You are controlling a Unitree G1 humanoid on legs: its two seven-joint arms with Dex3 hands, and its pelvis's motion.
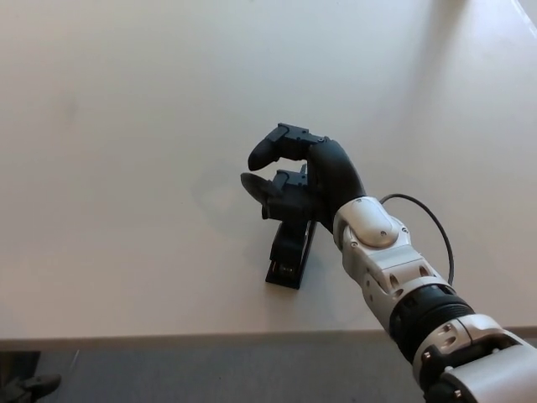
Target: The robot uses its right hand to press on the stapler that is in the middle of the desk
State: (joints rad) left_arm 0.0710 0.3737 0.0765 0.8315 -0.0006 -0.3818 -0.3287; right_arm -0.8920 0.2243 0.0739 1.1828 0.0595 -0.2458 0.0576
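Observation:
A black stapler [290, 253] lies on the white desk [126, 168] near its front edge, pointing away from me. My right hand [304, 178] hovers over the stapler's far end and hides that end. Its fingers are curled but apart, with nothing held between them. Whether the palm touches the stapler cannot be told from here. The left hand shows in part at the bottom left corner.
The desk's front edge [168, 340] runs along the bottom of the view, with grey floor below it. A thin black cable [436, 231] loops from my right wrist.

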